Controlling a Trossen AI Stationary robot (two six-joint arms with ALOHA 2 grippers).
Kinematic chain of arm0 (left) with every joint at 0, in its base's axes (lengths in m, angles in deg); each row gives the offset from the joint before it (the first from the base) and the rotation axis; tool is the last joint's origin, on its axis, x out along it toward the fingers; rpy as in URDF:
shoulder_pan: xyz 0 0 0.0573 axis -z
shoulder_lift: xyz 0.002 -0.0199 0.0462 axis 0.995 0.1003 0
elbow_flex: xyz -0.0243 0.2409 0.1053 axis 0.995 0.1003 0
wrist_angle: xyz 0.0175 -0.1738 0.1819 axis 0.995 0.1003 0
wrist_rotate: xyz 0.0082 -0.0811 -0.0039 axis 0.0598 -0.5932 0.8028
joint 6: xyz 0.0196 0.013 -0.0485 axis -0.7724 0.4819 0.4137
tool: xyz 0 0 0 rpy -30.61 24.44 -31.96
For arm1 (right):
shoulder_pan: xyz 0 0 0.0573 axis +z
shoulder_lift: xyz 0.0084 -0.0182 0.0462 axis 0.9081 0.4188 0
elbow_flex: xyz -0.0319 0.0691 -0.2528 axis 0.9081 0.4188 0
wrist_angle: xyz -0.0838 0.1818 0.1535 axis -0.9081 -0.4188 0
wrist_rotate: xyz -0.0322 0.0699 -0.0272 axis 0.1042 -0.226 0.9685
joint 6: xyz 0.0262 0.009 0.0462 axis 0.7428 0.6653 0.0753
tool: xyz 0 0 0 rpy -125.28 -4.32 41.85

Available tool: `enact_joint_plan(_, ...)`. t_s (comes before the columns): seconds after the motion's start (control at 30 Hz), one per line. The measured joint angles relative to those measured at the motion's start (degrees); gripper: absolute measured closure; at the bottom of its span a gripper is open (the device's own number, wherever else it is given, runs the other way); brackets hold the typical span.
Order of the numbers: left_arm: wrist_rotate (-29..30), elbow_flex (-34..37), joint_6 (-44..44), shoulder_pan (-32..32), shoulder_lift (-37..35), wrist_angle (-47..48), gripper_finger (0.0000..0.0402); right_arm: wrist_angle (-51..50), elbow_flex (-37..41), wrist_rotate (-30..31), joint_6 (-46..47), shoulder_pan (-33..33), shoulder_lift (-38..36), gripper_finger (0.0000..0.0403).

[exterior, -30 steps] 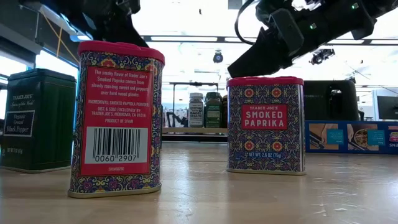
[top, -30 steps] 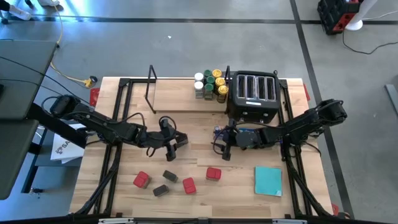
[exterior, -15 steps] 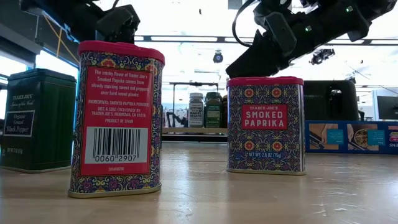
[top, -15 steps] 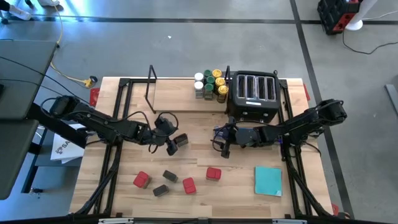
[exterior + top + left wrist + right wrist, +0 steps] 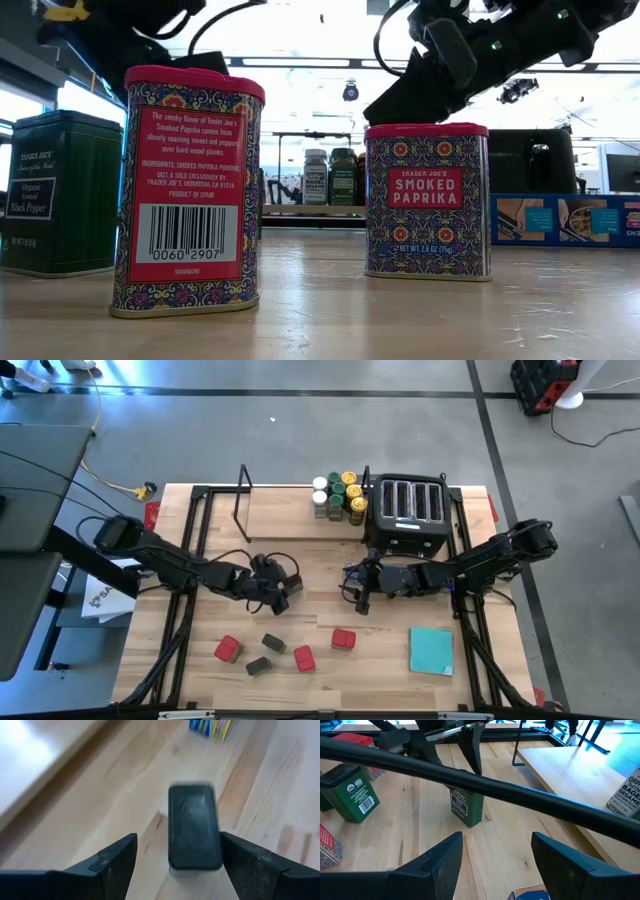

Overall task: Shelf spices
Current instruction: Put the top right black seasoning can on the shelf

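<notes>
Low view: red tin [image 5: 428, 200] reads "SMOKED PAPRIKA".

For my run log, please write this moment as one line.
left gripper: open, around dark tin, not closed | right gripper: open, empty, waiting near toaster | shelf: jars at one end

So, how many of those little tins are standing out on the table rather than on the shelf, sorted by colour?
Red tins: 3
Dark tins: 3
Total: 6
</notes>
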Motion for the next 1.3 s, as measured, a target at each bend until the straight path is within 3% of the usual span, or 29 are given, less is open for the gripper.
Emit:
enact_joint_plan(0.37, -4.4, 0.0, -4.3, -3.5, 1.8, -2.1, 0.0146, -0.3, 0.0, 0.0, -0.2, -0.4, 0.0, 0.0172)
enact_joint_plan(0.5, -9.4, 0.0, -9.5, -6.6, 3.2, -3.8, 0.0189, -0.3, 0.0, 0.0, -0.4, -0.4, 0.0, 0.0172)
enact_joint_plan(0.67, -15.2, 0.0, -12.7, -10.4, 4.2, -6.2, 0.0288, -1.1, 0.0, 0.0, -0.1, -0.4, 0.0, 0.0172)
enact_joint_plan(0.7, -15.7, 0.0, -12.7, -10.9, 3.7, -6.0, 0.0293, -1.4, 0.0, 0.0, 0.0, -0.4, 0.0, 0.0172)
enact_joint_plan(0.83, -17.9, -1.7, -13.4, -12.0, 0.6, -3.8, 0.0293, -1.3, 0.0, 0.0, -0.2, -0.4, 0.0, 0.0172)
enact_joint_plan(1.1, -16.9, -10.9, -18.5, -13.0, -4.8, 7.6, 0.0293, -1.4, 0.0, 0.1, 0.0, -0.4, 0.0, 0.0172)
enact_joint_plan(1.3, -17.9, -18.5, -26.6, -19.5, -5.5, 16.6, 0.0293, -1.4, 0.0, 0.2, 0.5, -0.4, 0.0, 0.0172)
